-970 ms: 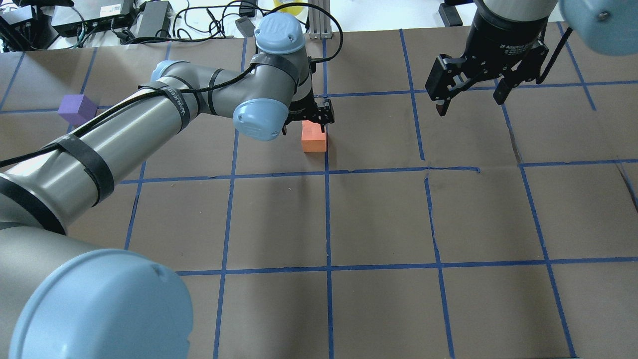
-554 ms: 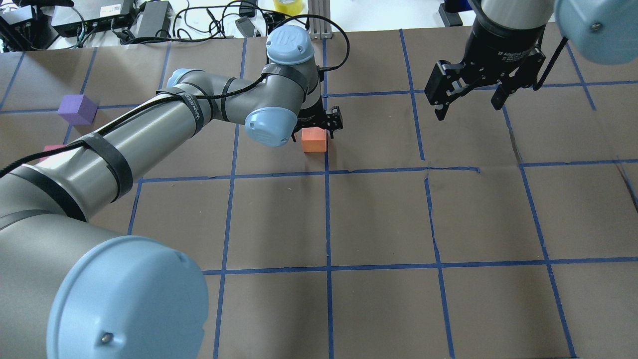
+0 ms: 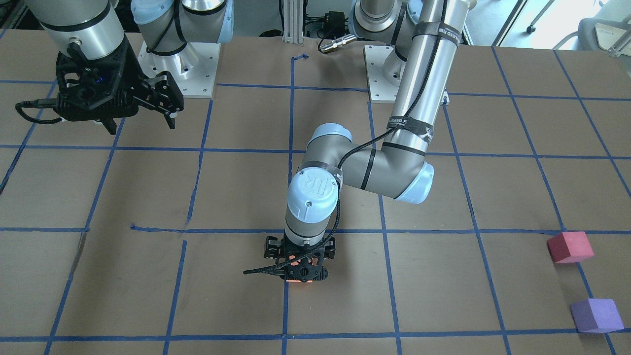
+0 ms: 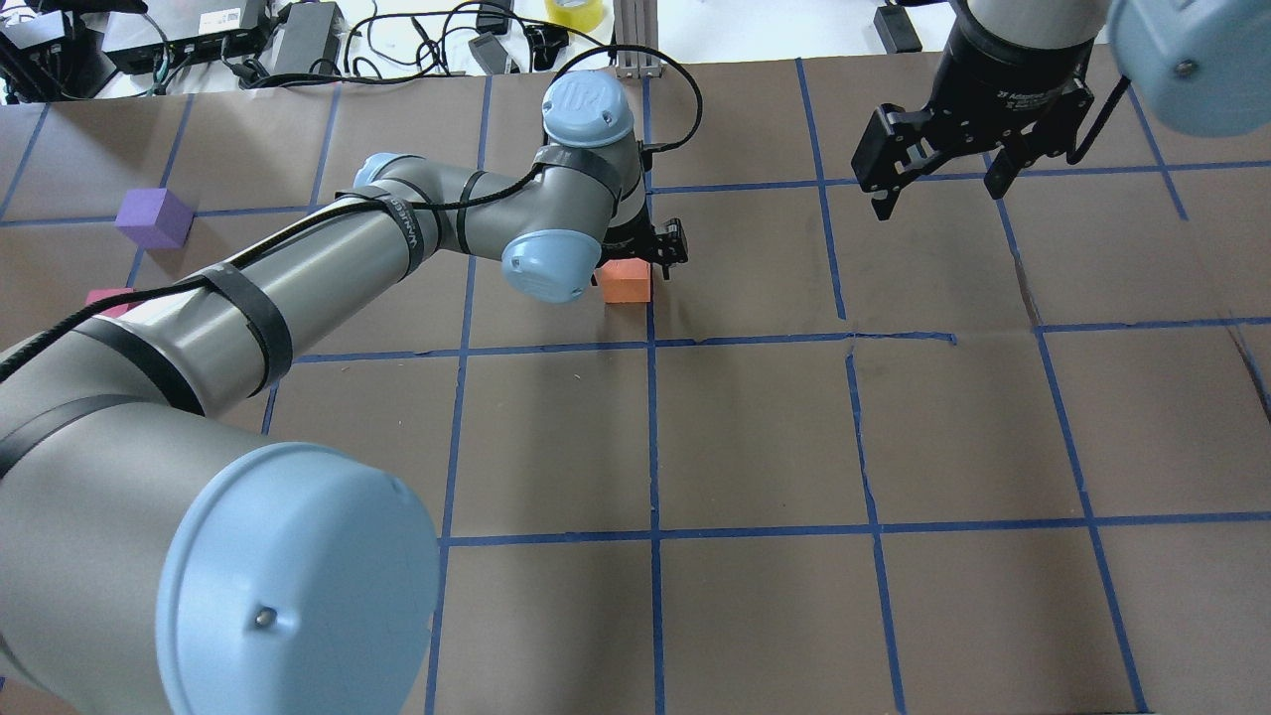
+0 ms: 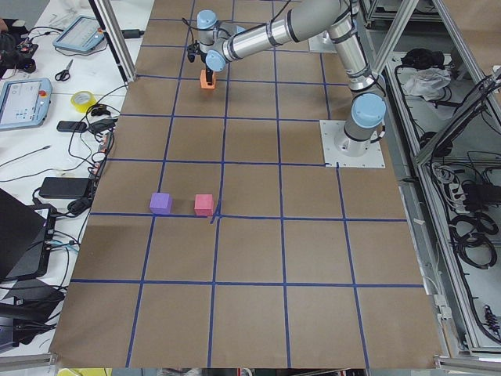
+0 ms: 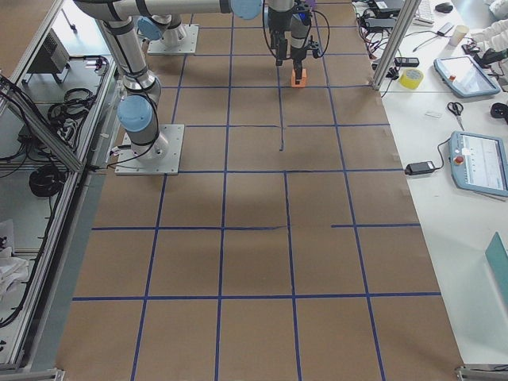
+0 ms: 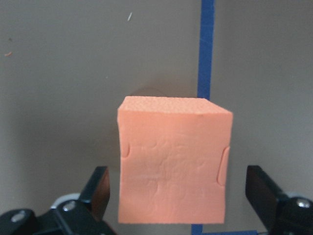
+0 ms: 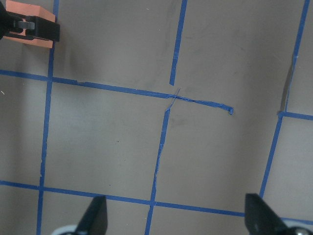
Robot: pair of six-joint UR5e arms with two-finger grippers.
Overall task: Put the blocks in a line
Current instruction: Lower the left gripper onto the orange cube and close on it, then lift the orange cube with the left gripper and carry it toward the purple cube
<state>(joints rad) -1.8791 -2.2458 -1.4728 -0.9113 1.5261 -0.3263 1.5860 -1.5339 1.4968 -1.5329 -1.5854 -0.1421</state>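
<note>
The orange block (image 4: 626, 285) sits on the brown table beside a blue tape line, also in the front view (image 3: 297, 281). My left gripper (image 4: 640, 255) is low around it and open. In the left wrist view the block (image 7: 173, 166) stands between the fingers (image 7: 100, 188) with a gap on each side. The purple block (image 4: 154, 218) and the crimson-pink block (image 4: 107, 298) lie far off at the table's left, partly behind my left arm. They show one above the other in the front view (image 3: 595, 315) (image 3: 569, 246). My right gripper (image 4: 938, 199) hangs open and empty above the far right.
Cables and power boxes (image 4: 228, 35) and a yellow tape roll (image 4: 576, 12) lie beyond the table's far edge. A torn tape seam (image 4: 899, 338) runs across the middle. Tablets and tools sit on a side bench (image 5: 23, 102).
My left arm's wrist has shifted right and now covers more of the orange block, which stays in place. My right gripper has drifted slightly toward the far edge.
</note>
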